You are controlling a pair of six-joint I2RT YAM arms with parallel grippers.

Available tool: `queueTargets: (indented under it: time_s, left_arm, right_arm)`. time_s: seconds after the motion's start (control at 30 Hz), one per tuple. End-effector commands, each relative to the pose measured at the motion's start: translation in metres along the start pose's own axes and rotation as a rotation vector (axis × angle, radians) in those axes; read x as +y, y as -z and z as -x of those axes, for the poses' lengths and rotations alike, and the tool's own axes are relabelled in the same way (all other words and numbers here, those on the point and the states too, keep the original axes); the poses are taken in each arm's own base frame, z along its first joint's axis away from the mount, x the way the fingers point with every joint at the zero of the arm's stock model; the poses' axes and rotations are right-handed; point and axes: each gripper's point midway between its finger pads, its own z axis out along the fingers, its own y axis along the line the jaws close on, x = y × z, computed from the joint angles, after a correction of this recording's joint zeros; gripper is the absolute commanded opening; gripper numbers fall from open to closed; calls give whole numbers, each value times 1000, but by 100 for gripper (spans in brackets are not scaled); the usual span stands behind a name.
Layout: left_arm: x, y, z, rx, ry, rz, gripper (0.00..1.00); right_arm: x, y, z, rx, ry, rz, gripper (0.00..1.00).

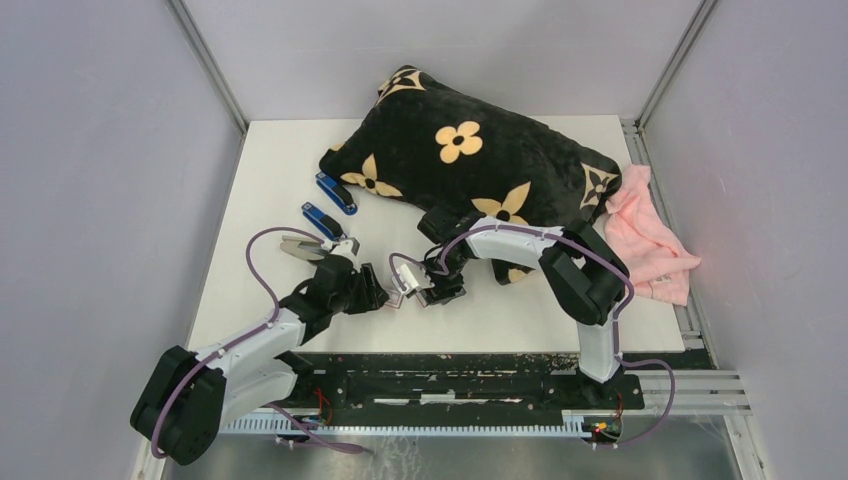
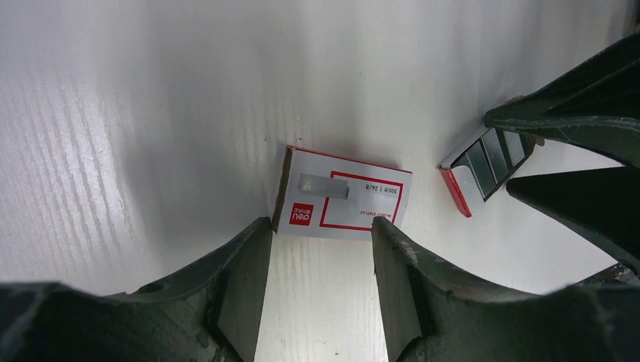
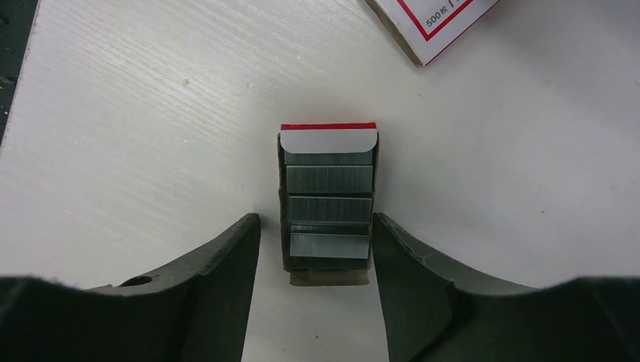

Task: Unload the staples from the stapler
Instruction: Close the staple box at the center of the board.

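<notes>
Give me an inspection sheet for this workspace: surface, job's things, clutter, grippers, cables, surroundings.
Surface: white table, no spill seen.
Job's things: blue stapler and second blue stapler beside the pillow; staples in strips inside an open tray; one loose strip lying on the white-and-red box.
Clutter: black flowered pillow; pink cloth at the table's right edge.
Grippers: left gripper open at the box's near edge; right gripper open, straddling the tray, a gap showing on one side.
Cables: purple cables looped along both arms, no snag seen.
Surroundings: grey walls, metal frame posts.
</notes>
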Motion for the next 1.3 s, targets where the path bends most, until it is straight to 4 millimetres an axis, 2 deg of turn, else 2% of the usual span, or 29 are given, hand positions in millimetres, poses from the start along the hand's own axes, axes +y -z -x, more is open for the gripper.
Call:
queueTargets:
  time_s: [0.0, 0.3, 0.57, 0.7, 1.0, 1.27]
  left_arm:
    - [-7, 0, -1, -7, 36, -35, 59]
    - [-9, 1, -4, -1, 56, -54, 59]
    - [-7, -3, -7, -9, 102, -47, 60]
    - [-3, -3, -9, -10, 102, -33, 60]
    - [6, -4, -10, -17, 100, 7, 59]
    - [8, -4, -16, -3, 100, 9, 56]
  right_arm:
    - [-14, 4, 0, 29, 22, -49, 59]
    - [-2, 3, 4, 5, -33, -70, 50]
    - [2, 1, 11, -3, -115, -77, 50]
    - [-3, -1, 15, -5, -144, -103, 49]
    - [3, -5, 29, -30, -136, -91, 50]
    - [-2, -9, 44, -46, -146, -126, 49]
